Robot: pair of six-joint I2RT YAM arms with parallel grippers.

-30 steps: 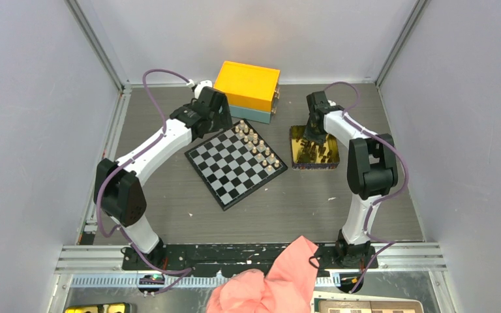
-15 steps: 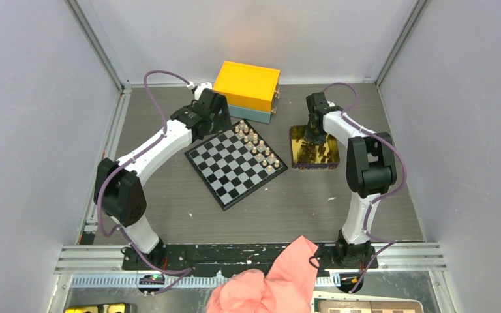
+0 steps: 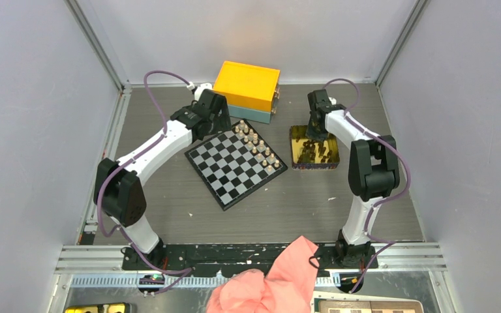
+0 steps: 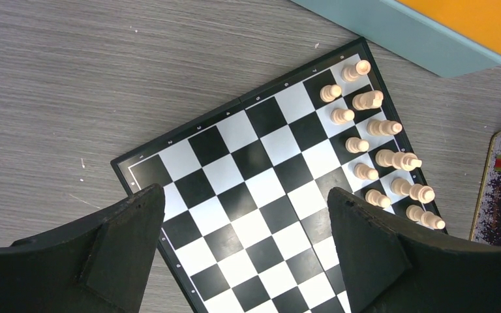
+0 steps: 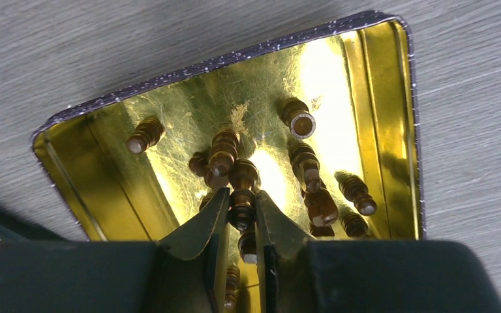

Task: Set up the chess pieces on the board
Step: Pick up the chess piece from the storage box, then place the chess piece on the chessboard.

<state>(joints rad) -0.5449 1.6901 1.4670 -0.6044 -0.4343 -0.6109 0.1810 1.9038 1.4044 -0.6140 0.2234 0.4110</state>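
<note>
Left gripper [image 4: 244, 192] idle; right gripper [image 5: 242, 201] just clamped.
Left jaws hang spread wide over the board [image 4: 235, 130], light pieces [image 4: 378, 127] lined along its right edge. The right has closed on a dark piece [image 5: 242, 179] over the tin [image 5: 378, 72], probably ready to carry across.

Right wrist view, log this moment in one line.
right gripper: shut on dark brown wooden chess piece in shiny gold square tin | left gripper: open near black-and-white chessboard
</note>
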